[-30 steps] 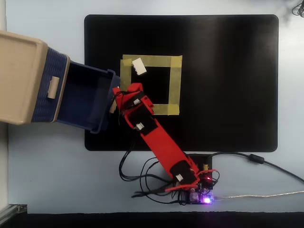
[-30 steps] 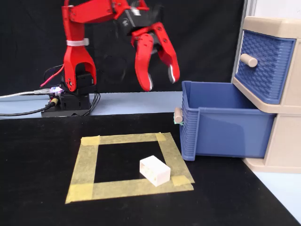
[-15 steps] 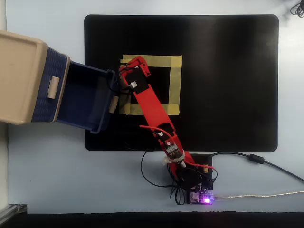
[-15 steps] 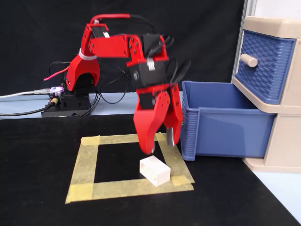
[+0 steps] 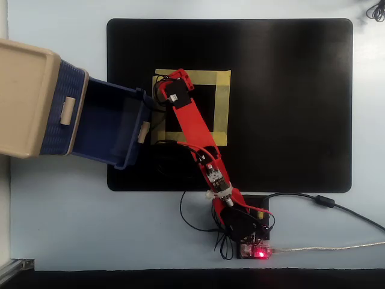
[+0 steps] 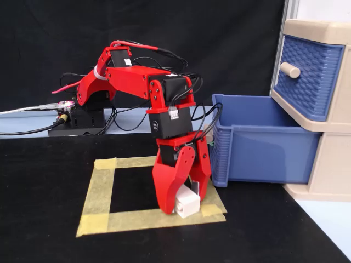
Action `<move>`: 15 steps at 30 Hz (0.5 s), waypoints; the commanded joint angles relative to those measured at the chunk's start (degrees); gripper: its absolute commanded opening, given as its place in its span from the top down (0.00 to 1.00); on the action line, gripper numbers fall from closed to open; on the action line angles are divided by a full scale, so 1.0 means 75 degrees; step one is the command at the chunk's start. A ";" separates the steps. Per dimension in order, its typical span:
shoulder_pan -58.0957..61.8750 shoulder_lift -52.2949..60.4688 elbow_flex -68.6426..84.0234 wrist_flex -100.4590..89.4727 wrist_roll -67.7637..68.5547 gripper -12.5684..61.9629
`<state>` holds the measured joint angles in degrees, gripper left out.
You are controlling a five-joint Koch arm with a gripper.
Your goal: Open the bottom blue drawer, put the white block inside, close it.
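Observation:
The bottom blue drawer (image 6: 263, 147) is pulled wide open out of the beige cabinet (image 6: 329, 164). In the overhead view its front wall (image 5: 133, 138) with the beige handle reaches the yellow tape square (image 5: 221, 108). My red gripper (image 6: 184, 207) points down at the tape square's near right corner (image 6: 211, 211), just in front of the drawer. Its jaws stand on either side of the white block (image 6: 187, 204) and hold it at mat level. In the overhead view my arm (image 5: 183, 111) hides the block.
The upper blue drawer (image 6: 307, 74) is closed, its handle sticking out. A black mat (image 5: 289, 90) covers the table's middle. The arm base, a board with a red light (image 5: 260, 253) and cables (image 5: 337, 208) lie at the overhead view's lower edge.

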<state>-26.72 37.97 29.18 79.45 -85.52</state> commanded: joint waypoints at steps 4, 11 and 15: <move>0.0129 0.0211 0.0047 0.0070 -0.0223 0.73; 0.0551 0.2602 0.0023 0.0738 -0.0480 0.94; 0.0445 0.4570 -0.0059 0.1664 -0.1523 0.94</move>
<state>-22.24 65.48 30.67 89.47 -90.44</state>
